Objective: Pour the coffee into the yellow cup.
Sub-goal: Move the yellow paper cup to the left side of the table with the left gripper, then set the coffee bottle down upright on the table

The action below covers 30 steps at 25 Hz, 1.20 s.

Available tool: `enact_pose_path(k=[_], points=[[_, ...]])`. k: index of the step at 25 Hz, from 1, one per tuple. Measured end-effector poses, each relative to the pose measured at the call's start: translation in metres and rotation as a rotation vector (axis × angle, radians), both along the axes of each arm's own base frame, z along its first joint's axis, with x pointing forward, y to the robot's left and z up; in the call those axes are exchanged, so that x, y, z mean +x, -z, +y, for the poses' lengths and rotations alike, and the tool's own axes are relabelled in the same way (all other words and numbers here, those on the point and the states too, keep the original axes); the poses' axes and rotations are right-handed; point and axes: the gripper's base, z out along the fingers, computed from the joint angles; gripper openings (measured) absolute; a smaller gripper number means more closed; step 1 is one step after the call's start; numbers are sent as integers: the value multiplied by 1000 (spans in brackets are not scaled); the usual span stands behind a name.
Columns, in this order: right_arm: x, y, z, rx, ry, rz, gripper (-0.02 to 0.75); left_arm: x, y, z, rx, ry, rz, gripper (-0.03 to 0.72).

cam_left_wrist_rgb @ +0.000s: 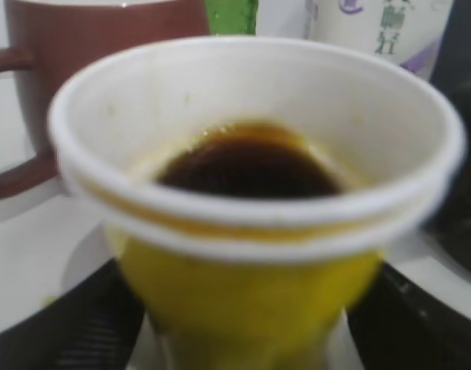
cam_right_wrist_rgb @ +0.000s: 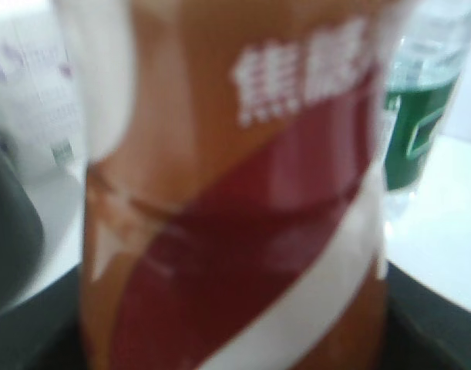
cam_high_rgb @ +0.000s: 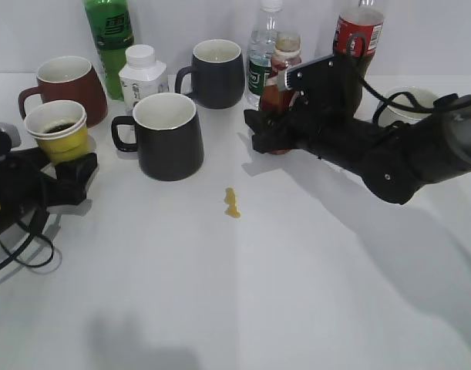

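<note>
The yellow cup [cam_high_rgb: 58, 131] stands at the left of the table with dark coffee in it. My left gripper [cam_high_rgb: 65, 166] is open around its lower wall. In the left wrist view the cup [cam_left_wrist_rgb: 250, 193] fills the frame, with the black fingers [cam_left_wrist_rgb: 247, 308] on both sides. The coffee bottle [cam_high_rgb: 286, 58] stands upright at the back, right of centre, with a cap showing. My right gripper [cam_high_rgb: 272, 132] is shut on its lower body. In the right wrist view the red-white label [cam_right_wrist_rgb: 235, 193] fills the frame between the fingers [cam_right_wrist_rgb: 235, 324].
A brown-red mug [cam_high_rgb: 65, 83] stands behind the cup. A black mug [cam_high_rgb: 169, 139], a dark mug [cam_high_rgb: 217, 73], a green bottle [cam_high_rgb: 109, 38], a white pill bottle [cam_high_rgb: 142, 73], a water bottle [cam_high_rgb: 262, 58], a cola bottle [cam_high_rgb: 360, 31] and a white bowl [cam_high_rgb: 408, 104] are nearby. A small yellow spill [cam_high_rgb: 232, 203] lies mid-table.
</note>
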Motion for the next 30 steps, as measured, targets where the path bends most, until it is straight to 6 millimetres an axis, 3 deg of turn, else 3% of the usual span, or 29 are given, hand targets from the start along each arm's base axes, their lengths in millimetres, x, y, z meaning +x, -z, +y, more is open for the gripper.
enact_pose_path(k=[7, 14, 18, 24, 30], points=[[0, 7, 1, 34, 1, 22, 505, -21, -2, 4, 6, -2, 38, 620], [0, 8, 1, 44, 1, 22, 599, -47, -17, 8, -19, -7, 36, 615], [0, 8, 1, 44, 1, 23, 599, -58, -33, 8, -68, -6, 29, 603], [-1, 2, -2, -8, 18, 81, 599, -71, -54, 11, -82, -32, 151, 588], [-7, -16, -8, -50, 56, 184, 597, -91, -96, 17, -161, -75, 141, 585]])
